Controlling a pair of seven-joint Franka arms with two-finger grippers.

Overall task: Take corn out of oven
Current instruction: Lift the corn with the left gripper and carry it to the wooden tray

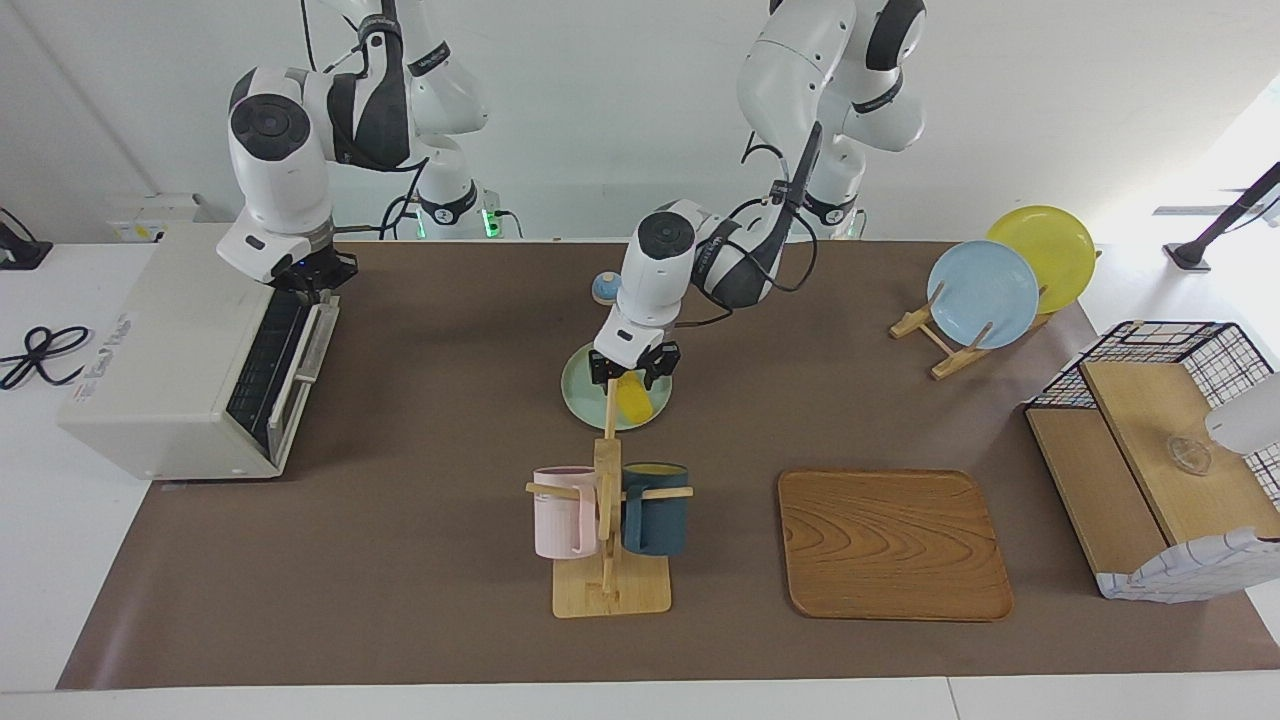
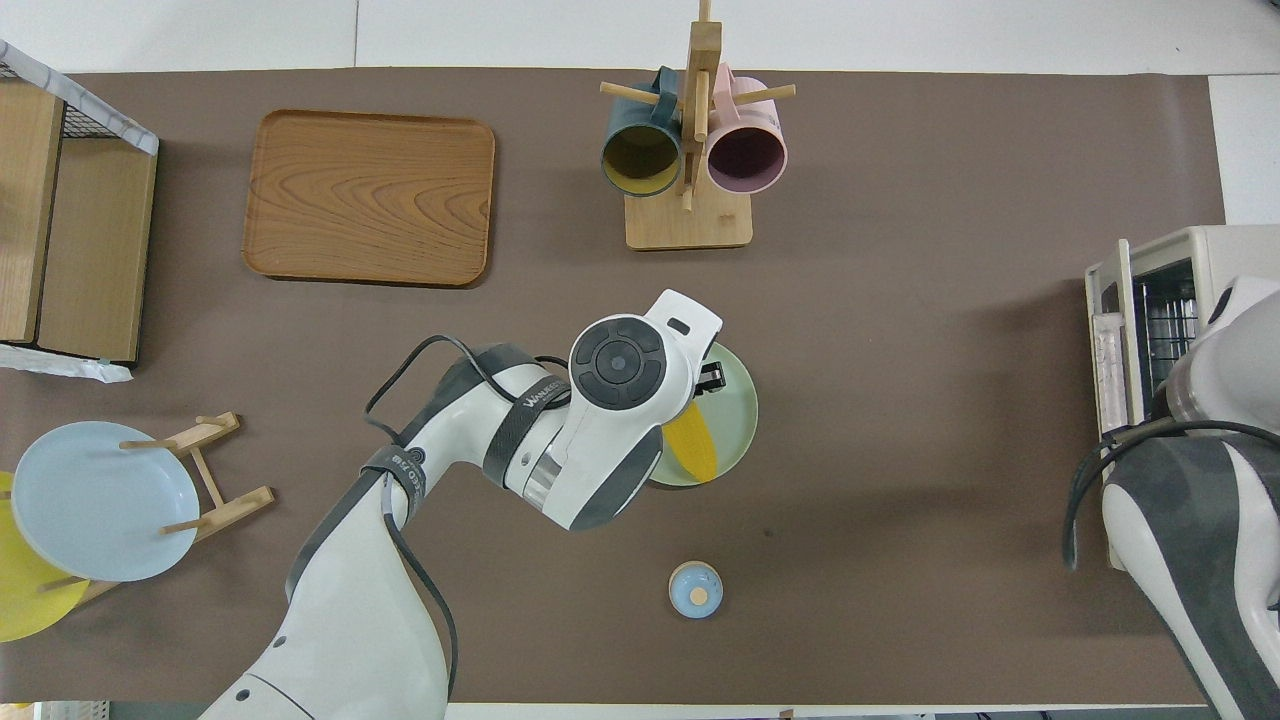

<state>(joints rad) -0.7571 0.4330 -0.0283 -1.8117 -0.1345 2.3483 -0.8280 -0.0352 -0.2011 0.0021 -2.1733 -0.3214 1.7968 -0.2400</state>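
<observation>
The bright yellow tapered corn cob (image 1: 632, 397) lies on a round pale green plate (image 1: 583, 398) near the middle of the brown-covered bench (image 1: 430, 560), out of the boxy off-white toaster oven (image 1: 165, 360), which stands at the right arm's end of the bench. The oven's dark glass door (image 1: 270, 372) with its metal bar handle (image 1: 312, 345) is swung up almost shut — a narrow gap shows at its top edge.

The left hand (image 1: 630, 372) is down at the cob, its black fingers on either side of the yellow; whether they are pressed onto the cob or merely standing beside it I cannot tell. In the overhead view the left arm's wrist covers the end of the cob (image 2: 692, 446) farther from the robots and part of the plate (image 2: 738, 415).

The right hand (image 1: 308, 282) is at the top edge of the oven door, by the handle, its fingers pressed together; whether anything lies between them I cannot tell.

Farther from the robots than the plate stands a wooden mug tree (image 1: 608, 560) carrying a pink mug (image 1: 560, 513) and a dark teal mug (image 1: 658, 510). Beside it, toward the left arm's end, lies a rectangular wooden tray (image 1: 892, 545). A small round blue knob-like object (image 1: 603, 288) sits nearer the robots than the plate.
</observation>
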